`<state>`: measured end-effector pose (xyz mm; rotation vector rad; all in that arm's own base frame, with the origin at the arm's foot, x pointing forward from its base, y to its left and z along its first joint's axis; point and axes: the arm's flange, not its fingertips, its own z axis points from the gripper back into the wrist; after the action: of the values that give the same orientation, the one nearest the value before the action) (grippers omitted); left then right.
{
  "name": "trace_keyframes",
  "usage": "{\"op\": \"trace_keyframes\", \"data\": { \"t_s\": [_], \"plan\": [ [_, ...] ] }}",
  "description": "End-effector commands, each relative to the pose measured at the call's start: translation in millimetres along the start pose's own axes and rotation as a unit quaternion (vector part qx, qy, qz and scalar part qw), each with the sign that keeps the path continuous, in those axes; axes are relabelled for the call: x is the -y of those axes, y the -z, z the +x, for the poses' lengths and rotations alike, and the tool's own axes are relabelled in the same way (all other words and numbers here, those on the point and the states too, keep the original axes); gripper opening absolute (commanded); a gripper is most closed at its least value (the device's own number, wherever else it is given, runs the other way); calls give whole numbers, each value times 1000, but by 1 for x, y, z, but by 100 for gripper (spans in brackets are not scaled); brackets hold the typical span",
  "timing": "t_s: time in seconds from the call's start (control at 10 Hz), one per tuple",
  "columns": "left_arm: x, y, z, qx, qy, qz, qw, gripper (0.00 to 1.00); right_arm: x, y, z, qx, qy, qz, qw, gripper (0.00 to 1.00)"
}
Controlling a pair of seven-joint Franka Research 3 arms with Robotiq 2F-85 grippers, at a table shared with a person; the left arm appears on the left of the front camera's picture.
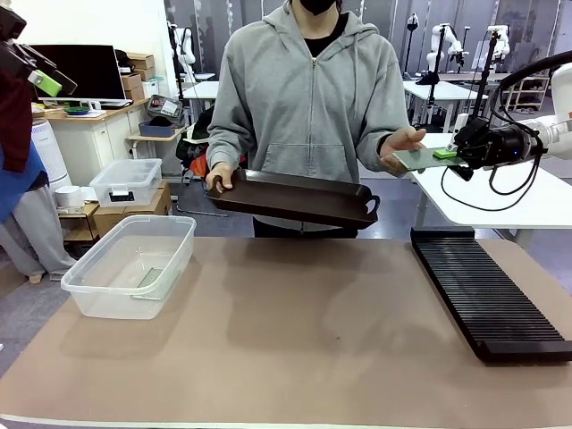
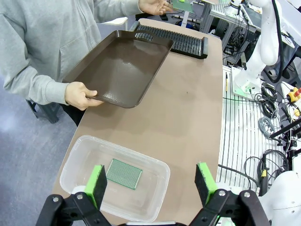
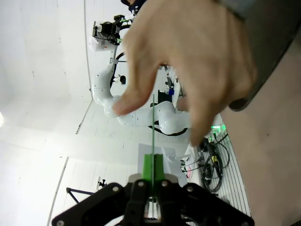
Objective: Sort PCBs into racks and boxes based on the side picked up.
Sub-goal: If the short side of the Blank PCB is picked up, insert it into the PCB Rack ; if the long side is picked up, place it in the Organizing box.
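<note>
A person across the table has an open hand around one end of a green PCB (image 1: 418,159), not gripping it. My right gripper (image 1: 450,155) is shut on the board's other end, high above the black rack (image 1: 487,295). The right wrist view has the PCB (image 3: 153,125) edge-on between my shut right gripper (image 3: 153,169), with the person's hand (image 3: 188,61) just beyond. My left gripper (image 2: 150,186) hangs open and holds nothing, above the clear box (image 2: 89,155), where another PCB (image 2: 124,173) lies flat. The box (image 1: 98,295) stands at the table's left.
The person's other hand holds a dark brown tray (image 1: 295,198) over the far table edge; the tray (image 2: 122,66) has nothing on it. A smaller clear lidded tub (image 1: 127,181) sits on a shelf behind. Bare tabletop (image 1: 295,340) lies between box and rack.
</note>
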<state>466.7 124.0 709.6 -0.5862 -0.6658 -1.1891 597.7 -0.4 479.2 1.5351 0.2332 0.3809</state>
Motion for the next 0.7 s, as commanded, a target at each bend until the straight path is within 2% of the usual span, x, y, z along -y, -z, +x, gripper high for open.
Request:
{"op": "trace_keyframes", "data": {
  "t_s": [0.0,0.6],
  "plan": [
    [2,1,-2,2,0,-2,1000,100,-2,1,1,-5,-2,-2,1000,0],
    [2,1,-2,2,0,-2,1000,100,-2,1,1,-5,-2,-2,1000,0]
  ]
}}
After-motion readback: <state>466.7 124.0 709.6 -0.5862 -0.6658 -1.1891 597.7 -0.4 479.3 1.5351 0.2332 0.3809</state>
